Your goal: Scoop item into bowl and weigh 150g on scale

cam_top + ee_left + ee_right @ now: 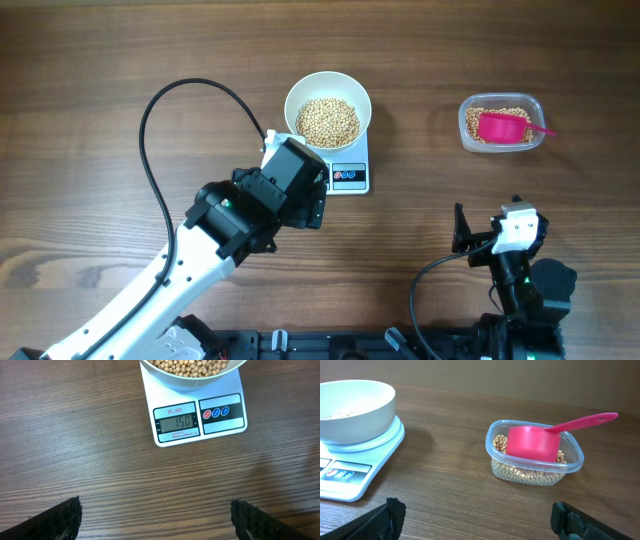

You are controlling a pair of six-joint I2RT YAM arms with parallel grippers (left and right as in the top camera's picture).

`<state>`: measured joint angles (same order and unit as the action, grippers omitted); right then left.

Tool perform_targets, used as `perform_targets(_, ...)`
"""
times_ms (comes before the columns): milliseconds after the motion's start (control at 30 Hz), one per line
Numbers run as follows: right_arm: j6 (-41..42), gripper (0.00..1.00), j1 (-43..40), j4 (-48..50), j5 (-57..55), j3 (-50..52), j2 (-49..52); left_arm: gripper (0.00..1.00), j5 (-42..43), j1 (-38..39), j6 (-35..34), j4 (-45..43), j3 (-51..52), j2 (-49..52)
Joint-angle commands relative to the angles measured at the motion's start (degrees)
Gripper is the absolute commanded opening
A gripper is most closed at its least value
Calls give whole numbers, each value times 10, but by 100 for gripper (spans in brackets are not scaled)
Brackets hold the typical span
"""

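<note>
On the table (100,60): the scale with the bowl on it sits near the middle, and a clear container sits well apart to the right.
Left gripper (157,525): wide open and holding nothing, hovering just on the near side of the scale.
Right gripper (477,522): wide open and empty, low at the near right of the table.
Scale (200,425): directly ahead of the left gripper and a little to its right, with its front edge facing that gripper.
Bowl (355,415): upright and centred on the scale platform, well to the left of the right gripper.
Container (535,462): ahead of the right gripper and slightly right of its centre line, with bare table between them.
Scoop (532,442): pink, its cup resting in the container on the beans. The handle sticks out over the far right rim, so its long axis runs across the right gripper's line of reach, not along it.
Display (175,421): appears to read 150.
Beans (330,120): most are heaped in the bowl and a shallow layer is left in the container.
Nearer arm: the right arm for the scoop, the left arm for the scale and bowl.
Judgement: the target weight looks met. Any trimming would fall to the right gripper, which would need to turn to meet the handle crosswise.
</note>
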<state>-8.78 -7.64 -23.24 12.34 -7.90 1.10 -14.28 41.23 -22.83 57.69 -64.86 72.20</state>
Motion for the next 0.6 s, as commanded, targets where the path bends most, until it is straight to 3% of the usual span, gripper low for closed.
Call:
perform_targets(0, 8, 100, 3, 2, -9, 2, -9, 100, -1, -2, -1, 0, 3, -1)
perform_targets(100, 8, 100, 3, 2, -9, 2, -9, 100, -1, -2, -1, 0, 2, -1)
perform_targets(133, 8, 100, 3, 2, -9, 2, -9, 92, -1, -2, -1, 0, 2, -1)
perform_targets(167, 8, 100, 3, 2, -9, 2, -9, 77, -1, -2, -1, 12, 3, -1)
perform_targets(200, 8, 100, 3, 2, -9, 2, -9, 93, -2, -2, -1, 33, 3, -2)
perform_targets(233, 8, 100, 3, 2, -9, 2, -9, 100, -2, -3, -1, 50, 3, -2)
perform_targets(567, 8, 100, 3, 2, -9, 2, -9, 100, -1, -3, -1, 51, 3, -23)
